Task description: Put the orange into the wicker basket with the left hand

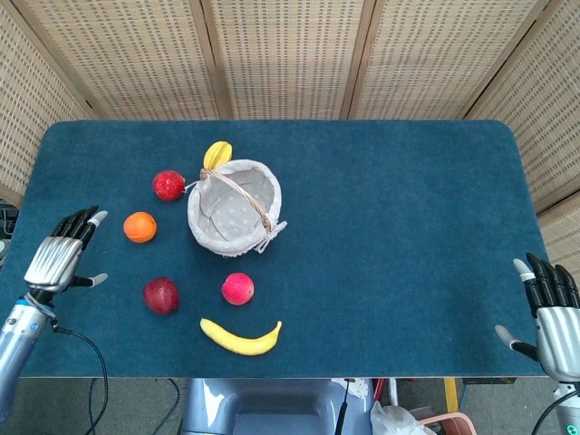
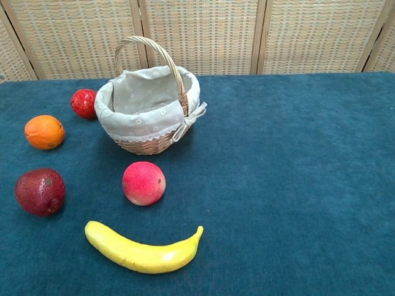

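Note:
The orange (image 1: 140, 227) (image 2: 44, 132) lies on the blue table, left of the wicker basket (image 1: 236, 207) (image 2: 150, 105), which has a pale cloth lining and an upright handle. My left hand (image 1: 62, 255) hovers over the table's left part, fingers spread and empty, a short way left of the orange and slightly nearer me. My right hand (image 1: 551, 307) is at the table's near right corner, fingers apart, holding nothing. The chest view shows neither hand.
Around the basket lie a red fruit (image 1: 169, 185), a yellow fruit (image 1: 217, 154) behind it, a dark red fruit (image 1: 160, 295), a pink-red apple (image 1: 237, 288) and a banana (image 1: 241, 337). Woven screens stand behind the table.

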`<move>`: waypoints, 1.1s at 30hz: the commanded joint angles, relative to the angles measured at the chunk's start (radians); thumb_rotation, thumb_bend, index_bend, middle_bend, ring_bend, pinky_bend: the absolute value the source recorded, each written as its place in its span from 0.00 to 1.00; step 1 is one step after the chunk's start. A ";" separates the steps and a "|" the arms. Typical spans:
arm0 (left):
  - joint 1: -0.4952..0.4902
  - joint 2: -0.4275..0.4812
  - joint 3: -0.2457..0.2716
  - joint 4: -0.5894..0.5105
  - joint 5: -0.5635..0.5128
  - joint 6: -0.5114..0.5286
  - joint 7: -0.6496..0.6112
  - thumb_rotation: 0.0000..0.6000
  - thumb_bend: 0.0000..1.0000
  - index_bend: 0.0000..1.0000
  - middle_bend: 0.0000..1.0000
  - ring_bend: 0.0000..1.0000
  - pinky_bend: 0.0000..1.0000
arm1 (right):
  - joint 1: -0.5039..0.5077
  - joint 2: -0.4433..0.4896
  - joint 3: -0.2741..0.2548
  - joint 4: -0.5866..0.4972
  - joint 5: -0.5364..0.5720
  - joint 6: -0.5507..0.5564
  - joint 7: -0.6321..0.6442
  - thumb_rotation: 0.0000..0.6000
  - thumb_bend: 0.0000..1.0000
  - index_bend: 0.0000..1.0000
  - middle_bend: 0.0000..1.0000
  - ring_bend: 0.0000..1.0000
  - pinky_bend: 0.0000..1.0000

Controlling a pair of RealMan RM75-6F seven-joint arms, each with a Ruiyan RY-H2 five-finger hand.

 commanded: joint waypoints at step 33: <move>-0.221 -0.248 -0.046 0.442 -0.051 -0.091 -0.386 1.00 0.14 0.48 0.44 0.31 0.45 | 0.017 -0.005 0.007 0.008 0.040 -0.033 0.013 1.00 0.00 0.00 0.00 0.00 0.00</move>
